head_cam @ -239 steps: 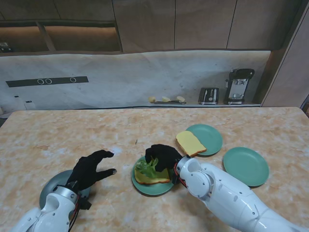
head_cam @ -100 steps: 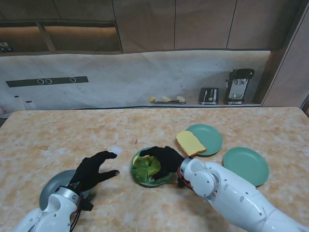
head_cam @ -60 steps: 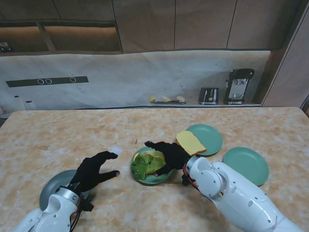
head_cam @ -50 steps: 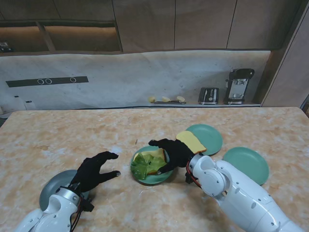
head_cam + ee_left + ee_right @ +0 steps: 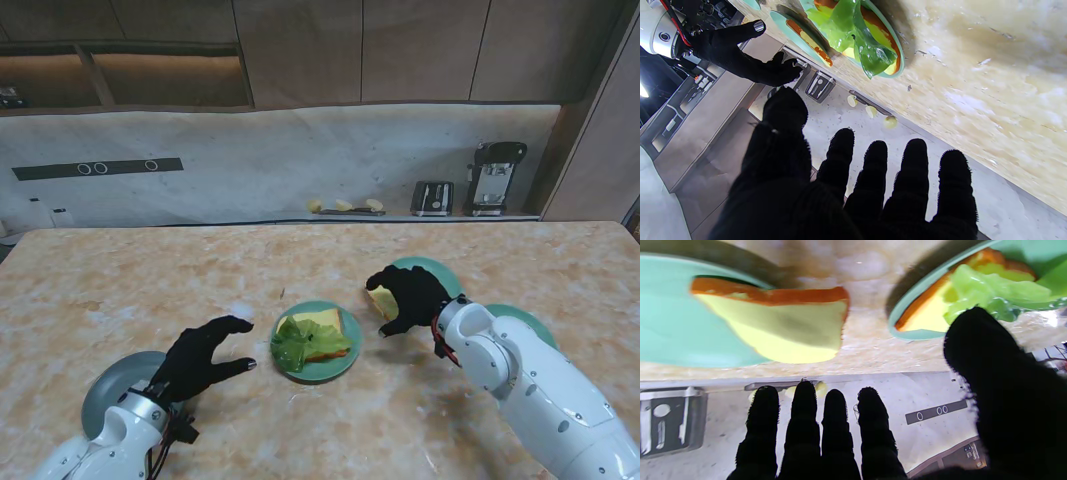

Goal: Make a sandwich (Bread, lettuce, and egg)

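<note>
A bread slice [image 5: 327,333] with a lettuce leaf [image 5: 292,346] draped over its left side lies on the green centre plate [image 5: 341,364]; the left wrist view shows the lettuce [image 5: 853,36] too. A second bread slice [image 5: 380,299] [image 5: 780,333] hangs over the edge of the farther green plate [image 5: 440,275]. My right hand [image 5: 407,297] hovers over that slice, open and holding nothing. The left hand [image 5: 200,358] floats open to the left of the centre plate, fingers [image 5: 873,180] spread. No egg shows.
A third green plate [image 5: 525,325] sits at the right, partly behind my right forearm. A grey plate [image 5: 112,385] lies near my left wrist. A toaster [image 5: 432,198] and a coffee machine [image 5: 495,178] stand on the back counter, with small yellow items [image 5: 344,206] beside them.
My right hand let go of the lettuce on the centre bread, then moved right and away from me to the second slice. The left hand barely shifted.
</note>
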Controlling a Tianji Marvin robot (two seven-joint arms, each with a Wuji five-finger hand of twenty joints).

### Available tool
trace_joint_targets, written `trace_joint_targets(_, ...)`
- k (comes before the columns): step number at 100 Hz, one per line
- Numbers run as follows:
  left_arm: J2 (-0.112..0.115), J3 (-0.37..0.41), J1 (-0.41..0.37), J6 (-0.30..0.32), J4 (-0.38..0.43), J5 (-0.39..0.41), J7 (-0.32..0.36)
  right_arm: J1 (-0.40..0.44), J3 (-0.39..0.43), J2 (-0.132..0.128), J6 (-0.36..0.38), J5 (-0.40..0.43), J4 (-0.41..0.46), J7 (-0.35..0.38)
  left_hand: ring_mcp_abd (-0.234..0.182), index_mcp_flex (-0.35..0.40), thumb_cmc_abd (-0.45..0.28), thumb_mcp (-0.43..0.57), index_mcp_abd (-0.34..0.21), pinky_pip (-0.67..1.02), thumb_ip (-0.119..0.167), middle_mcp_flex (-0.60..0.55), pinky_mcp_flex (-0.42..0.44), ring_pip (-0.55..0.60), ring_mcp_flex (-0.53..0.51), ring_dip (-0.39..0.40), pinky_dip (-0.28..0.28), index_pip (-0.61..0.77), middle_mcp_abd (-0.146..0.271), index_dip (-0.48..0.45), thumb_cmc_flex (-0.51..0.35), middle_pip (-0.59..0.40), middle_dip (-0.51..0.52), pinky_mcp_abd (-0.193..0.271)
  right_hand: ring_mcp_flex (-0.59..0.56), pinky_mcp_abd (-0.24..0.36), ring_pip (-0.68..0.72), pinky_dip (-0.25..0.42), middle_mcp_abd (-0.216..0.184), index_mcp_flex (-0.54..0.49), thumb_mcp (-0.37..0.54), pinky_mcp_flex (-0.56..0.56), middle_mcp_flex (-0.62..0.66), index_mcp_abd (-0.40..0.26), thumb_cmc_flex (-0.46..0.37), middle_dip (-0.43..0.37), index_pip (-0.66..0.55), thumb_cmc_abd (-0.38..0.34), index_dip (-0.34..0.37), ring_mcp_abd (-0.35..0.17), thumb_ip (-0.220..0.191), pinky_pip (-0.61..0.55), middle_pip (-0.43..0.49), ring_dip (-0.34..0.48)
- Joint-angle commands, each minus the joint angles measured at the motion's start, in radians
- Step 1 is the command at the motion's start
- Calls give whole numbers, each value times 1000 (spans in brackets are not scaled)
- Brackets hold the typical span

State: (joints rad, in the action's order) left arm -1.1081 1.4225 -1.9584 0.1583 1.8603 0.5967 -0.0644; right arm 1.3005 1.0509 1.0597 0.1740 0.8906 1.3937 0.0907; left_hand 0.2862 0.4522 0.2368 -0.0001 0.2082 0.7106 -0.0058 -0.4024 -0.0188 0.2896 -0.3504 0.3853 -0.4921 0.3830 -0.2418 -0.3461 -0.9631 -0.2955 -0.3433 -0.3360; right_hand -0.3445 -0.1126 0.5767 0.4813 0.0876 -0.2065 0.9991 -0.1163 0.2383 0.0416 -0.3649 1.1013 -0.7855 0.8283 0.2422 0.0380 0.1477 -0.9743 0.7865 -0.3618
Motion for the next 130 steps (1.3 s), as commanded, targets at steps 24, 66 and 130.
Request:
trace_joint_targets(24,2,3,-20,-3,18,4,29,54,36,-17,20,31,30,2,-8,20,-13,-15,-11,-2,-19,-14,9,-3,2,11,-3,-21,12,-7,13,10,-8,-3,21,6,13,-6,7,34,12,34,-29,1,-3,-731,-4,12,4,0,-10,-19,15,-25)
trace_joint_targets(66,8,38,-40,-5,41,46,51,201,155,-16,45,55,155,-17,-7,17,-6,-14,-11,0,-18,-19,6,-2,0,11,-5,-22,8,-8,9,9,-8,-3,1,-3,18,-15,13,26,3,18,-8,30,-1,-730,2,6,-3,7,-12,-29,20,-25)
trace_joint_targets(130,12,61,-50,-39,57,91,69,551,348,1,139,18,362,-96,-7,13,-10,-14,-11,0,-18,-15,5,-2,-3,11,-6,-25,12,-7,11,12,-8,-5,-43,-45,7,-42,18,-3,-54,9,50,46,30,-739,26,-43,-15,14,-24,-18,-13,-19)
